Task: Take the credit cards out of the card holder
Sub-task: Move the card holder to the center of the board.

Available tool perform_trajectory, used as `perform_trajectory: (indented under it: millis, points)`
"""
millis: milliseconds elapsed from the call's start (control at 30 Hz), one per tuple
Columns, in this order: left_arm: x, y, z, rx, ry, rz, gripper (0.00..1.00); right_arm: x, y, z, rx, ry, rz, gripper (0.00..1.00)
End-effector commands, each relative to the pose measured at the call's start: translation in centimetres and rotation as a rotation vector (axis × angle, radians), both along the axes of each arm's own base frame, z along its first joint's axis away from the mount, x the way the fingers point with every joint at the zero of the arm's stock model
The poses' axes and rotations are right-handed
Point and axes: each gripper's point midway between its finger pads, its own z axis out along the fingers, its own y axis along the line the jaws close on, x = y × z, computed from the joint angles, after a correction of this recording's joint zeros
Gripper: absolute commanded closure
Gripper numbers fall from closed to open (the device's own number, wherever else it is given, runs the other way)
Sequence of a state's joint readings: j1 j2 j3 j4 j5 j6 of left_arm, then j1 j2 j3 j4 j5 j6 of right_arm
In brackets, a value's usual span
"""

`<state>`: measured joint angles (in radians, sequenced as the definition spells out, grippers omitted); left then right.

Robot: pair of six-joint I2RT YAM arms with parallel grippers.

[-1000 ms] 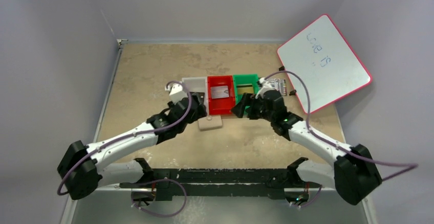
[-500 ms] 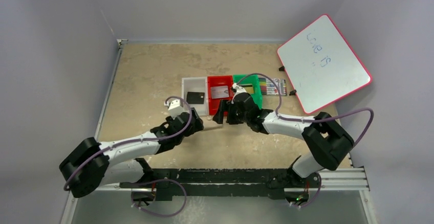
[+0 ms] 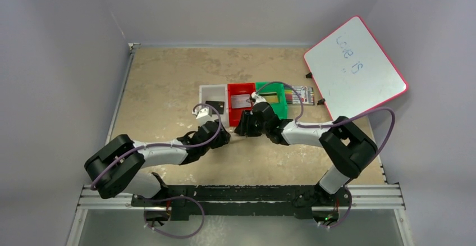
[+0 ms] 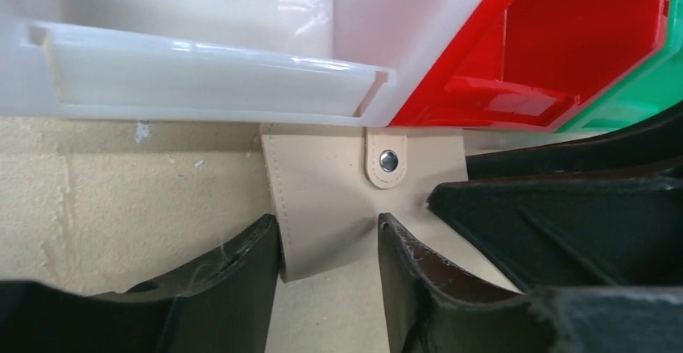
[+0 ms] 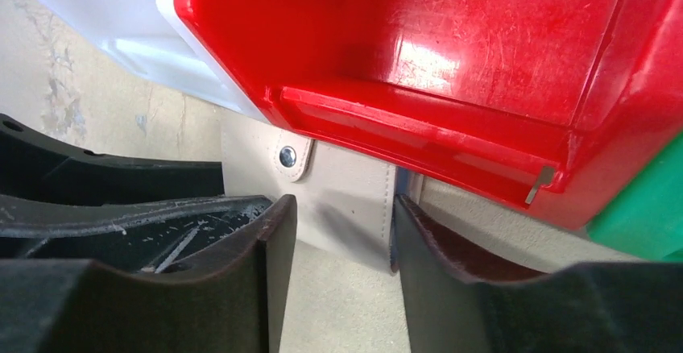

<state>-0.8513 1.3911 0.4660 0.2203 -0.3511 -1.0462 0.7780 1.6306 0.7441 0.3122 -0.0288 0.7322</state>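
- Tan table [image 3: 163,77]: snapped-shut card holder [image 4: 338,200] lies flat mid-table, against the white bin [image 4: 201,55] and red bin [image 5: 451,55].
- Left gripper [image 4: 329,236] and right gripper [image 5: 342,224] straddle it, jaws half-closed; whether they grip it, I cannot tell.

The left arm [image 3: 163,153] and the right arm [image 3: 306,133] have smooth white link shells set between bulky matte-black joint housings. A thin purple cable [image 3: 370,114] runs along each arm and loops free above the wrist, where a small white block [image 3: 202,117] sits. The left end effector [image 4: 329,248] and the right end effector [image 5: 342,236] each carry two broad black fingers [image 4: 242,288] with curved, tapering tips and pale scratches on their inner faces. At 6 o'clock in the top view, both bases are bolted to a black rail [image 3: 241,192].
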Motion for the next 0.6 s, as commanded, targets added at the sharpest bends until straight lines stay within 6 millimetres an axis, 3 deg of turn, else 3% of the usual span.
perform_trajectory:
  millis: [0,133,300,367,433,567]
  points:
    - [-0.6,-0.2,0.2,-0.06,0.006,-0.006,0.56,0.0,2.1,2.7,0.121,-0.045,0.058,0.56]
    - [-1.3,0.0,0.2,-0.041,0.013,-0.04,0.62,-2.0,2.6,3.1,0.174,-0.016,0.122,0.72]
    - [-2.5,-0.6,1.1,-0.1,0.011,-0.1,0.66,-7.5,2.9,3.2,0.239,0.057,0.185,0.74]
    - [-3.0,-0.1,1.1,-0.097,0.017,-0.103,0.65,-10.0,2.8,3.2,0.237,0.078,0.201,0.73]
    - [-3.4,0.6,1.1,-0.076,0.026,-0.1,0.64,-11.0,2.3,3.7,0.232,0.073,0.192,0.7]
    - [-4.0,2.3,1.6,-0.014,0.035,-0.085,0.57,-10.9,0.7,5.0,0.204,0.02,0.142,0.5]
